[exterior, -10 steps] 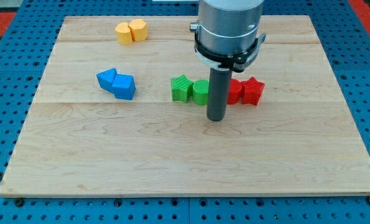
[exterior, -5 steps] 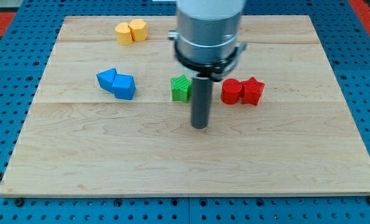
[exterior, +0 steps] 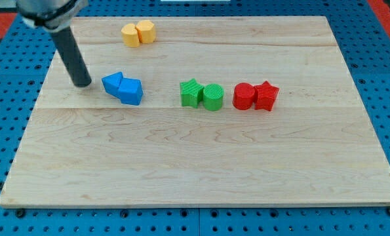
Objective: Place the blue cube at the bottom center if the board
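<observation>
Two blue blocks sit touching at the board's left middle: a blue cube on the right and a second, angular blue block up and left of it. My tip rests on the board just left of the angular blue block, a small gap apart from it. The dark rod rises from it toward the view's top left.
Two yellow blocks sit together near the top edge. A green star-like block and a green cylinder sit at the centre, with a red cylinder and a red star-like block to their right. The wooden board lies on a blue pegboard.
My tip has swept from below the green blocks at the centre to the left, ending just left of the blue blocks. No block has moved.
</observation>
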Available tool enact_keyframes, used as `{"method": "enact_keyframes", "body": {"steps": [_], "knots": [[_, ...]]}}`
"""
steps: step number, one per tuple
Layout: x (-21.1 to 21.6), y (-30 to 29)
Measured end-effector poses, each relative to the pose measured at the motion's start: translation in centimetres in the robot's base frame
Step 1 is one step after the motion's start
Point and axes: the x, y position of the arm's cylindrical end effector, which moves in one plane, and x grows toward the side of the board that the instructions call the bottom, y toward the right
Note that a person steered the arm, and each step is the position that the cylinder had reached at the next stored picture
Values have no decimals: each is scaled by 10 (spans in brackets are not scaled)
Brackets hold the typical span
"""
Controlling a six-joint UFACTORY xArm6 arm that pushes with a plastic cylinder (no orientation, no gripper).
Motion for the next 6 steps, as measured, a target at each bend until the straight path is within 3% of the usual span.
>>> {"method": "enact_keyframes", "body": {"steps": [1,2,3,4,5,6], "knots": [[12,30],[64,49],[74,87],[16,43],[13,114],[66,157]]}}
